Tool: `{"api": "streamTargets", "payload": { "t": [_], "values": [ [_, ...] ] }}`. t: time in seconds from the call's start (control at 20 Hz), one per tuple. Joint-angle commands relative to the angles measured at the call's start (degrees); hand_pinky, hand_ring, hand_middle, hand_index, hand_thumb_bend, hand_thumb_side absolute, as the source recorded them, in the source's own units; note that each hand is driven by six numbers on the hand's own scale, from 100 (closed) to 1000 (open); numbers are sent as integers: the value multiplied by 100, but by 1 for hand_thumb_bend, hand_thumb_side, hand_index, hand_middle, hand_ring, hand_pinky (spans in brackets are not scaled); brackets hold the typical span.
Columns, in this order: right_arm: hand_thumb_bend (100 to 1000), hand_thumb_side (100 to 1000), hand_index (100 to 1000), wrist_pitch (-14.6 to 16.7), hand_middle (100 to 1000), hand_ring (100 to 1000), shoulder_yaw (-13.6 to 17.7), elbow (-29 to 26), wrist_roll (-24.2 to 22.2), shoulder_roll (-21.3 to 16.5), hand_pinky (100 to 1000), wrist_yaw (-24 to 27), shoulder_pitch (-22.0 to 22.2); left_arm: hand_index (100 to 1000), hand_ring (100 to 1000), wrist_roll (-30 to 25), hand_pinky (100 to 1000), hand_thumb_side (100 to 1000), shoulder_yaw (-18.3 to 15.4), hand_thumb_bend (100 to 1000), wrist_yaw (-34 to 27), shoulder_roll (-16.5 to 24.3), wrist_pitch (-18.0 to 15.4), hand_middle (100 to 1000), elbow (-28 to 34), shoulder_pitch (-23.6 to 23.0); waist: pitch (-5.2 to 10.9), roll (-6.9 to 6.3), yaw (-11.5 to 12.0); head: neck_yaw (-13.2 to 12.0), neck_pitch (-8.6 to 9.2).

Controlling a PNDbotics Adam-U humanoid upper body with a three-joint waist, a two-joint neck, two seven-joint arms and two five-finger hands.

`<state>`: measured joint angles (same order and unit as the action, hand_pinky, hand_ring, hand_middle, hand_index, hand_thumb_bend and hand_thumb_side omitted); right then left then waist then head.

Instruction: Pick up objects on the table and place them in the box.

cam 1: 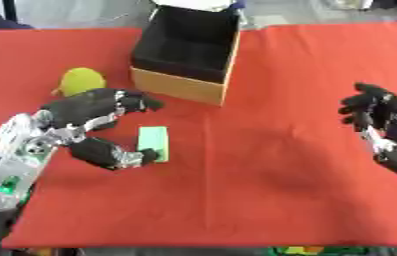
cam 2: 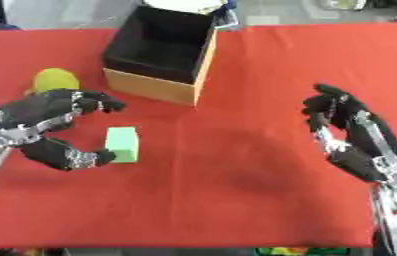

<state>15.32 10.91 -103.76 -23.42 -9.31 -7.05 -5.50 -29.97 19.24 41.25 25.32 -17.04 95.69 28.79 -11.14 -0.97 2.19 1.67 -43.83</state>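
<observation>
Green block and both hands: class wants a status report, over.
Left hand open around green block, thumb touching its near end, not lifted. Right hand open, idle at right. Yellow object behind left hand. Box open, path unobstructed.

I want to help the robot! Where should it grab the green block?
Probably across the green block's near and far ends, coming in from the left. It lies flat on the red table, long and narrow, and those ends suit thumb and fingers. The left hand already sits beside it, thumb at its near-left edge.
</observation>
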Motion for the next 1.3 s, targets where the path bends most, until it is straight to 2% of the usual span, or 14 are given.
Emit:
{"api": "streamTargets", "payload": {
  "t": [0.05, 0.7, 1.15, 1.3],
  "values": [
    [100, 470, 907, 4, 709, 722, 20, -49, -14, -79, 664, -35, -34, 960, 767, 19, 770, 893, -19, 445, 137, 11, -46, 785, -69, 109, 66, -3, -4, 9, -29],
    [100, 470, 907, 7, 709, 722, 19, -43, -24, -75, 663, -33, -32, 958, 763, 139, 766, 894, 65, 475, 609, -41, -157, 778, -466, 182, 69, 2, -19, 3, -29],
    [100, 470, 907, 9, 710, 722, 19, -41, -27, -76, 664, -28, -31, 955, 757, 282, 762, 889, 90, 470, 789, -89, -142, 772, -627, 206, 75, 4, -27, 2, -29],
    [100, 470, 907, 9, 710, 722, 17, -39, -35, -72, 664, -30, -30, 948, 746, 341, 757, 875, 83, 440, 874, -124, -78, 759, -723, 224, 70, 7, -19, 3, -29]
  ]
}}
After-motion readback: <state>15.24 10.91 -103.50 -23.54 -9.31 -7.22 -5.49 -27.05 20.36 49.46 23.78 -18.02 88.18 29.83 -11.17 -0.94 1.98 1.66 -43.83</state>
